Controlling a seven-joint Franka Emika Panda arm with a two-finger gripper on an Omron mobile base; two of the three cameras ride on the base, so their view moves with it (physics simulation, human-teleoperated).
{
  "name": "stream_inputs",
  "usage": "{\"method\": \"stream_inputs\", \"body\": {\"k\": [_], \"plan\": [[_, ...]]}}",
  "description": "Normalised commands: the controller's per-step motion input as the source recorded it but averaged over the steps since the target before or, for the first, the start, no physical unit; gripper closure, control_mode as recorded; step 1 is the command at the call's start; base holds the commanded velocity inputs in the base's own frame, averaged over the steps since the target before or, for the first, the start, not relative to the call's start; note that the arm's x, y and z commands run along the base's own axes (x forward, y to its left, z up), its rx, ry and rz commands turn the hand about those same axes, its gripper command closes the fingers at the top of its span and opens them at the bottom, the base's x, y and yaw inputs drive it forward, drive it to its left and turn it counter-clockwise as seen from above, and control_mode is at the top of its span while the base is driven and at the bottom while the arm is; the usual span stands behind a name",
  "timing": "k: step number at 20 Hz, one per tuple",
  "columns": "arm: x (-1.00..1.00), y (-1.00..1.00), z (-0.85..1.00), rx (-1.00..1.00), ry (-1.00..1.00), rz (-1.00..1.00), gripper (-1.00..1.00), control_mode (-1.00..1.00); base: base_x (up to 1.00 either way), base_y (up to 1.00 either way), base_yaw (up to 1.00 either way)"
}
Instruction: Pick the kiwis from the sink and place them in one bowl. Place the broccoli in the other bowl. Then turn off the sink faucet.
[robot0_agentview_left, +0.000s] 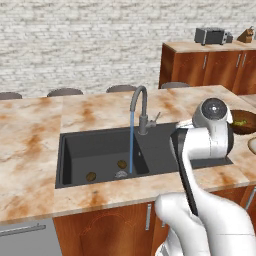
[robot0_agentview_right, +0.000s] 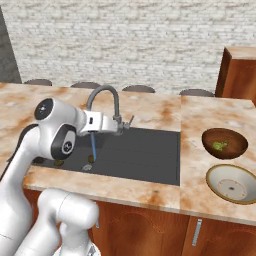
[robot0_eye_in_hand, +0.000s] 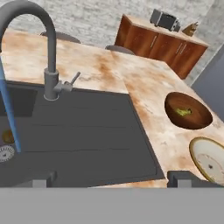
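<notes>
Pincer (robot0_eye_in_hand: 112, 178) is hanging wide open and empty over the dark-grey sink (robot0_eye_in_hand: 87, 131) drainboard. Small yellow-green broccoli floret (robot0_eye_in_hand: 183, 112) is already sitting in the dark-brown wooden bowl (robot0_eye_in_hand: 188, 110); cream bowl (robot0_eye_in_hand: 209, 160) at 5 o'clock of it is empty. We're judging the brown kiwis (robot0_agentview_left: 91, 176), at 7 o'clock of the running grey gooseneck faucet (robot0_agentview_left: 142, 107), are next: swing left, descend.

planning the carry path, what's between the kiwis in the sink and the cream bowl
The sink's flat drainboard, then bare marble counter; nothing stands between kiwis and cream bowl, seen in the right base view.

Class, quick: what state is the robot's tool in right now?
Tool: open, holding nothing, above the sink drainboard.
</notes>
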Motion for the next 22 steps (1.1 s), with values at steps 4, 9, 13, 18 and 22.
{"method": "stream_inputs", "body": {"k": [4, 9, 13, 18, 22], "plan": [[-0.25, 1.00, -0.05, 0.02, 0.07, 0.25, -1.00, -1.00, 0.00, 0.00, 0.00], [-0.25, 1.00, -0.03, 0.03, 0.14, 0.25, -1.00, -1.00, 0.00, 0.00, 0.00], [-0.19, 1.00, -0.06, 0.05, 0.17, 0.23, -1.00, -1.00, 0.00, 0.00, 0.00], [-0.12, 1.00, -0.13, 0.05, 0.14, 0.18, -1.00, -1.00, 0.00, 0.00, 0.00], [0.00, 0.68, -0.16, 0.00, 0.14, 0.02, -1.00, -1.00, 0.00, 0.00, 0.00]]}}
